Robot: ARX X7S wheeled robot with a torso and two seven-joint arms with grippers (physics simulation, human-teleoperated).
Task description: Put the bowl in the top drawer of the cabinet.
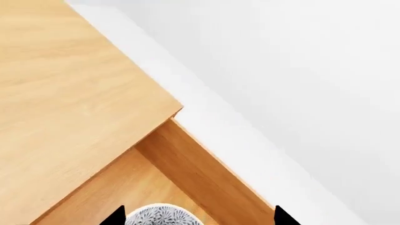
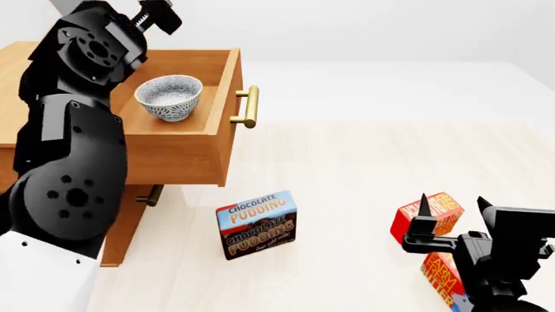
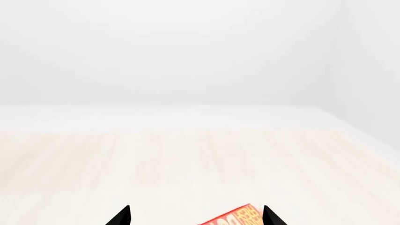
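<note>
The speckled white bowl (image 2: 170,97) stands upright inside the pulled-out top drawer (image 2: 227,84) of the wooden cabinet (image 2: 17,62). High above it my left gripper (image 2: 158,14) is open and holds nothing. In the left wrist view the bowl's rim (image 1: 161,215) shows low between the spread fingertips of the left gripper (image 1: 198,218), over the drawer's floor and side wall (image 1: 200,173). My right gripper (image 2: 451,211) hangs open over the floor at the front right, empty, just above a red box (image 2: 429,214).
The drawer's brass handle (image 2: 249,107) juts out toward the floor; the lower drawer's handle (image 2: 154,195) shows beneath. A chocolate pudding box (image 2: 257,224) stands on the floor in front of the cabinet. A second red-orange box (image 2: 440,279) lies under the right arm.
</note>
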